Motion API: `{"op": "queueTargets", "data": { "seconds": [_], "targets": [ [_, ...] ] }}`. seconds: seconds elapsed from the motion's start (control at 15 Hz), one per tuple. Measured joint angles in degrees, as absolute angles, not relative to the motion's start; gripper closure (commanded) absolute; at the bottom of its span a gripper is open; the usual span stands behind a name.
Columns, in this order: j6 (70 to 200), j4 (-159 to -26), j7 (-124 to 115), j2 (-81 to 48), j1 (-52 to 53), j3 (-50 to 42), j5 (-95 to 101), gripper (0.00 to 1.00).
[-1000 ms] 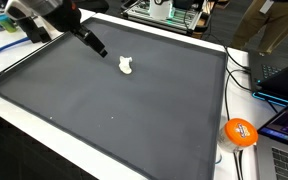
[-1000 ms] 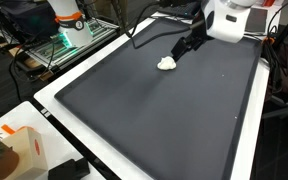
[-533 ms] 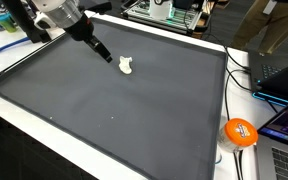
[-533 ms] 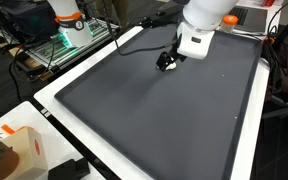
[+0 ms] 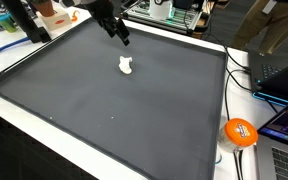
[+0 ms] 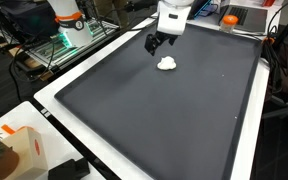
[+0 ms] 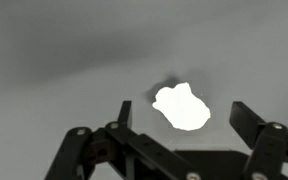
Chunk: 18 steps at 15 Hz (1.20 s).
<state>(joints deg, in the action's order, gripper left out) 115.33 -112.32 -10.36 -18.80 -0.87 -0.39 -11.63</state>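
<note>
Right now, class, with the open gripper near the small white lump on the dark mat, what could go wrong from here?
1. The white lump is small and uneven; the open gripper might close off-centre and knock it across the mat.
2. It lies low, so descending too far may press the gripper into the mat.
3. In the wrist view it glares white, hiding its shape.
</note>
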Motion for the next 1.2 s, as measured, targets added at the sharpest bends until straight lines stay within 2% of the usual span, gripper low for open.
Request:
{"op": "queueTargets", "data": {
  "seconds": [0.47,1.2],
  "targets": [
    [118.95,-115.03,-10.63,-16.94,-0.84,-0.36,-11.80,0.00],
    [140.15,-131.60,-12.02,-8.98,0.20,0.04,-12.11,0.00]
  ]
}}
